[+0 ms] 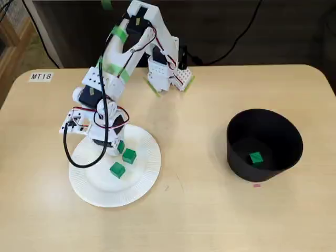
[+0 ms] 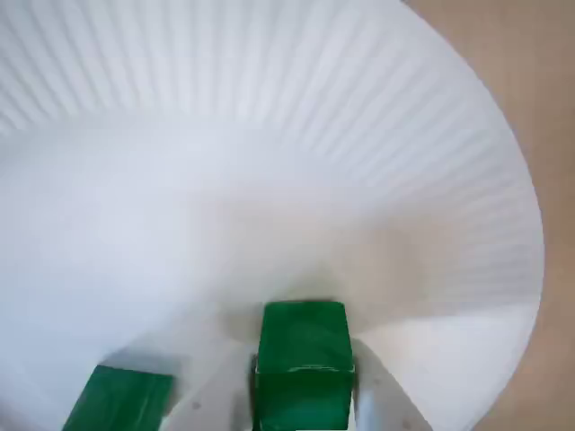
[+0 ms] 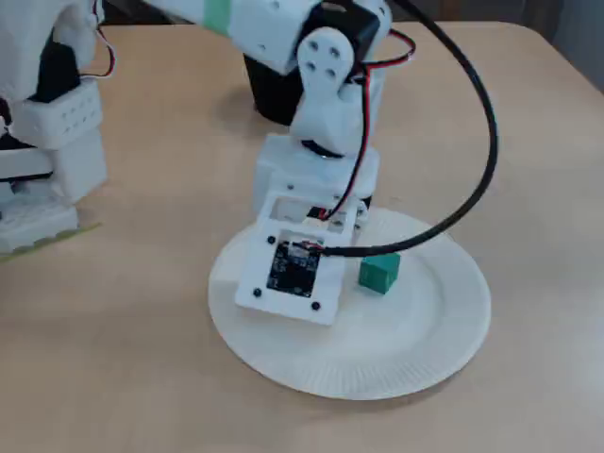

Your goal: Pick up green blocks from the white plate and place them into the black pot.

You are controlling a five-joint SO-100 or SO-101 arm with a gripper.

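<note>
A white paper plate (image 1: 140, 185) lies at the left of the table in a fixed view. My gripper (image 1: 119, 147) is down on its far part. In the wrist view the gripper (image 2: 305, 370) is shut on a green block (image 2: 304, 339), which fills the gap between the white fingers (image 2: 373, 395) and rests low on the plate (image 2: 269, 135). Two more green blocks (image 1: 129, 156) (image 1: 117, 169) lie loose on the plate beside it; one (image 2: 121, 400) shows at the lower left of the wrist view. The black pot (image 1: 265, 126) stands at the right with a green block (image 1: 256, 158) inside.
The arm's white base (image 1: 168, 73) stands at the table's back edge. In a fixed view the wrist camera board (image 3: 293, 269) hides the fingers, with a loose block (image 3: 379, 272) to its right on the plate (image 3: 415, 340). A label (image 1: 41, 76) is at the far left.
</note>
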